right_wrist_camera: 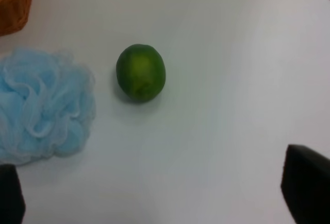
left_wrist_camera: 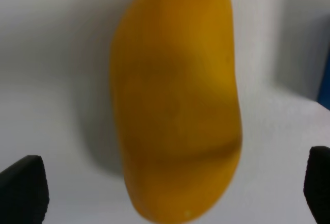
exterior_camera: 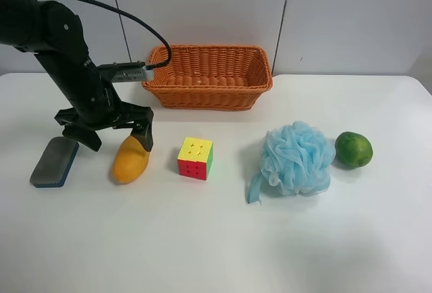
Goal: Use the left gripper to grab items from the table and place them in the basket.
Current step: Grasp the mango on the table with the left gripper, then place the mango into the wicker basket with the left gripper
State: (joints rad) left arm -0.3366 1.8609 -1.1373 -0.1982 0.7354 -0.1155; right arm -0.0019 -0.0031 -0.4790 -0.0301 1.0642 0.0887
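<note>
My left gripper (exterior_camera: 118, 138) is open, low over the white table (exterior_camera: 216, 239), its fingers straddling the upper end of the yellow-orange mango (exterior_camera: 130, 161) without touching it. In the left wrist view the mango (left_wrist_camera: 178, 100) fills the frame between the two black fingertips (left_wrist_camera: 23, 188). The grey-blue eraser (exterior_camera: 54, 162) lies just left of the mango. The puzzle cube (exterior_camera: 195, 158), blue mesh puff (exterior_camera: 297, 159) and green fruit (exterior_camera: 354, 149) lie to the right. The wicker basket (exterior_camera: 209, 75) stands empty behind. My right gripper (right_wrist_camera: 160, 190) is open, above the table near the green fruit (right_wrist_camera: 141, 73).
The left arm's black cable loops over the basket's left corner (exterior_camera: 158, 57). The puzzle cube's blue face (left_wrist_camera: 325, 79) shows beside the mango in the left wrist view. The puff (right_wrist_camera: 44, 110) and a basket corner (right_wrist_camera: 13, 2) show in the right wrist view. A grey wall stands behind the table.
</note>
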